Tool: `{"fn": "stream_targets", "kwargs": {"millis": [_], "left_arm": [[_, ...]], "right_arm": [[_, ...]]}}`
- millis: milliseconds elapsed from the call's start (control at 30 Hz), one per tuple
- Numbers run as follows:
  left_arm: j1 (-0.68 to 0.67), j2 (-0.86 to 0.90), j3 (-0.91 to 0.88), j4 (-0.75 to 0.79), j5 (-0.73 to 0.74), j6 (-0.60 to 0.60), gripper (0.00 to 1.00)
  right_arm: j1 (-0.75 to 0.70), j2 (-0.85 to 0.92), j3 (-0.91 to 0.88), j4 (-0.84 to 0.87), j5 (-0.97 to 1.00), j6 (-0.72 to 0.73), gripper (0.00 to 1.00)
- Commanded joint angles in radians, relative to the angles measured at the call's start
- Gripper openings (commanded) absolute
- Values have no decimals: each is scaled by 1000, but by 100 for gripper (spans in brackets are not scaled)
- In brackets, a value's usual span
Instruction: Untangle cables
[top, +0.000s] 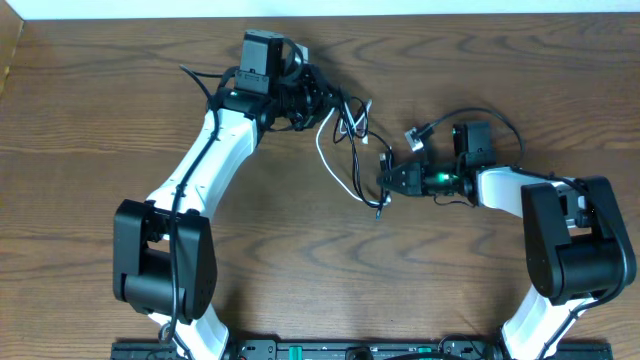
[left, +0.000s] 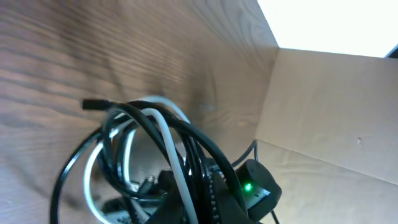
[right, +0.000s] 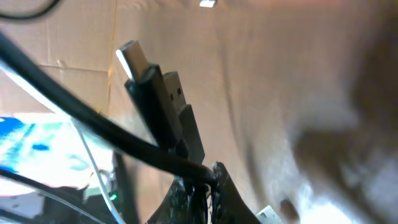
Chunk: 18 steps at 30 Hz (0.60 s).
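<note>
Cables, two thin black cords and one thin white one with small plug ends, lie strung in loose loops across the brown wood-grain table between two white-and-black robot arms. The left gripper, reaching to the far side of the table, is closed on the knotted end of the cables. Its wrist view shows black and white loops piled right in front of the lens, with a small black plug sticking out to the left over the tabletop. From that knot the white cord curves down toward the middle of the table. The right gripper, pointing left, has its jaws pinched tight on a black cord. In the right wrist view this cord runs in from the left and ends between the fingertips. Two flat black connector plugs stand tilted just above the grip. A silver-tipped plug lies on the wood just beyond the right gripper. A tan cardboard panel stands at the table's left edge.
</note>
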Motion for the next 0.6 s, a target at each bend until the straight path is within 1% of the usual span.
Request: {"fn": "stream_targets", "kwargs": {"millis": [0,133,167,233,333,433,500,567], "left_arm": [[21,11,-3,3,-37,85,7],[19,11,-3,-29,-38,119,8],[19,11,-3,-35,-38,130,7],[19,11,-3,-49,-38,143,7],[19,11,-3,-58,-38,143,7],[19,11,-3,-58,-37,143,7],[19,11,-3,-59,-37,142,8],[15,11,-3,-59,-36,142,7]], "right_arm": [[-8,3,-3,-35,-40,-2,1],[-7,3,-3,-38,-41,-2,1],[-5,3,-3,-33,-74,-4,1],[2,3,-3,0,-203,-71,1],[17,3,-3,86,-496,-218,1],[37,3,-3,129,-483,-200,1],[47,3,-3,126,-387,-165,1],[57,3,-3,126,-270,-89,1]]}}
